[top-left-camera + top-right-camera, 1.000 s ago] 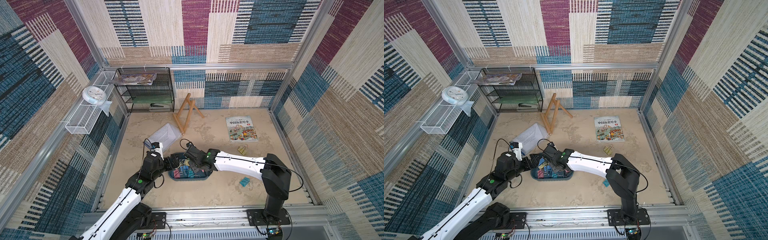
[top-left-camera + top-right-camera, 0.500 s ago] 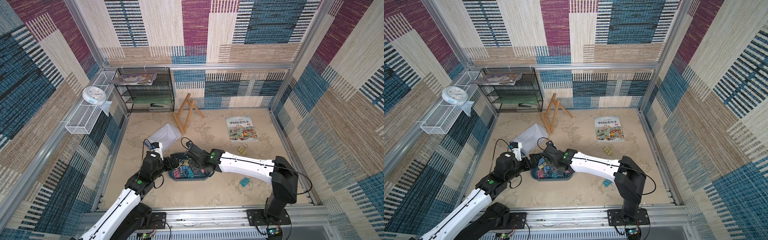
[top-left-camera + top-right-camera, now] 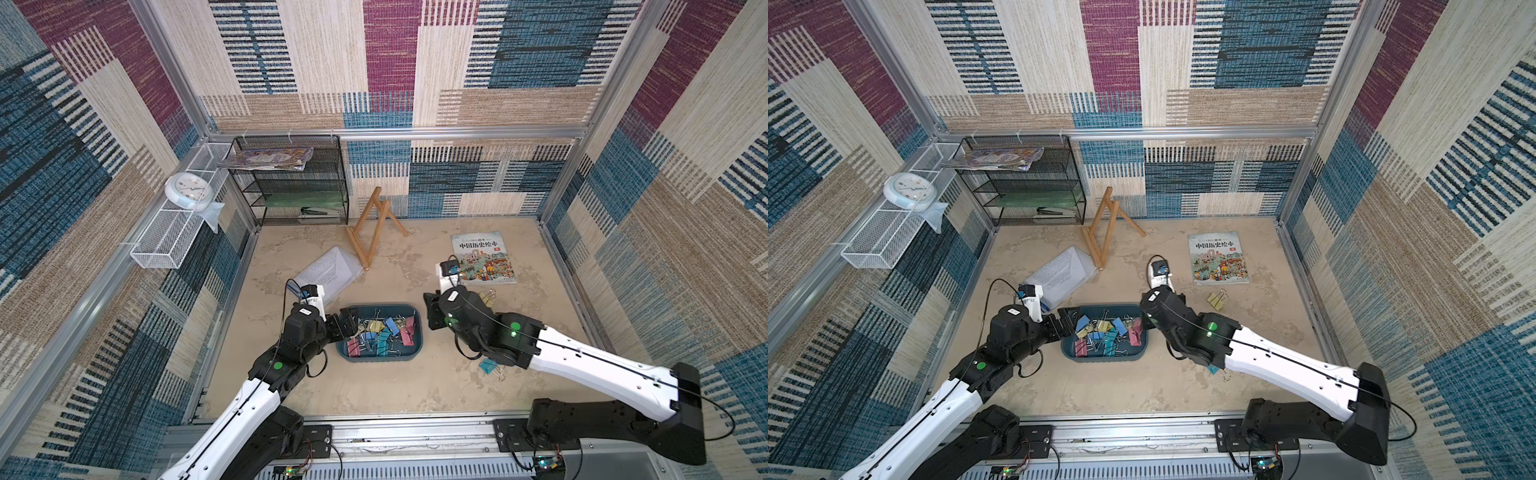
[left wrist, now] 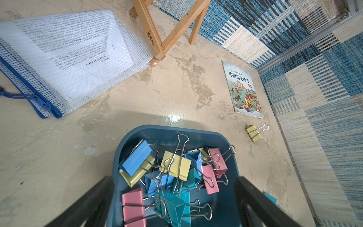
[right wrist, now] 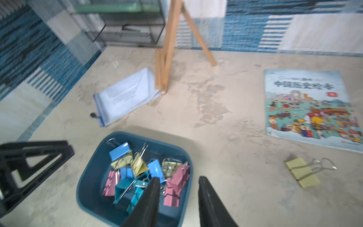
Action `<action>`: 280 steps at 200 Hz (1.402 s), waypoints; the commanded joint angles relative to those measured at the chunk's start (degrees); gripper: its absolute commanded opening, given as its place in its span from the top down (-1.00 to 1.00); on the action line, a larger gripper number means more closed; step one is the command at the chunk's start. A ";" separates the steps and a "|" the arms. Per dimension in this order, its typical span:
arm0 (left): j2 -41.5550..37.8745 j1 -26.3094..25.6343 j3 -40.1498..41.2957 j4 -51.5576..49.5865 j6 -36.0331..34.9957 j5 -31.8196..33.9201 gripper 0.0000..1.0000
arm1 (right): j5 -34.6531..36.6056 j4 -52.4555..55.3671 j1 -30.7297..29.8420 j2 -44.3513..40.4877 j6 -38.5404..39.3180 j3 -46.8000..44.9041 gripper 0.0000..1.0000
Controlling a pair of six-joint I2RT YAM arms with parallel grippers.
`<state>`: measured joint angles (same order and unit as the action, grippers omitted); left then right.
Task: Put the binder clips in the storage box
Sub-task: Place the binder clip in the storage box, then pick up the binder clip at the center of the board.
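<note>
The storage box (image 3: 418, 337) is a dark teal tray on the floor, holding a heap of pastel binder clips (image 3: 382, 330). My left gripper (image 3: 347, 326) is open at the box's left end. In the left wrist view its fingers (image 4: 253, 196) stand either side of the box's (image 4: 225, 200) end. My right gripper (image 3: 430, 312) is open with nothing in it, just off the box's right end. In the right wrist view the right gripper (image 5: 178, 178) hangs above the box's rim (image 5: 187, 198). A yellow clip (image 3: 488, 297) lies loose below the book. A teal clip (image 3: 488, 368) lies partly under my right arm.
A picture book (image 3: 482, 257) lies at the back right. A wooden easel (image 3: 374, 232) and a mesh pouch of papers (image 3: 328, 272) sit behind the box. A black wire rack (image 3: 297, 183) stands in the back left corner. A white basket (image 3: 170, 232) hangs on the left wall.
My right gripper, shut over the box a second ago, has opened and drawn back to the right, off the box. The left arm has stayed put.
</note>
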<state>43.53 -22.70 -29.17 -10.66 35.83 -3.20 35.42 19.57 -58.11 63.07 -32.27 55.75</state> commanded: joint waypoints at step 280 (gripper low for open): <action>-2.73 0.03 -0.10 -2.88 -2.48 2.40 -0.98 | -53.60 -19.06 60.13 29.81 3.84 -8.75 0.52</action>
<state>40.88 -22.70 -29.17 -13.72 34.04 -1.30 -14.55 1.78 1.89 91.64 -30.15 46.70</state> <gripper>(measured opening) 0.991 0.265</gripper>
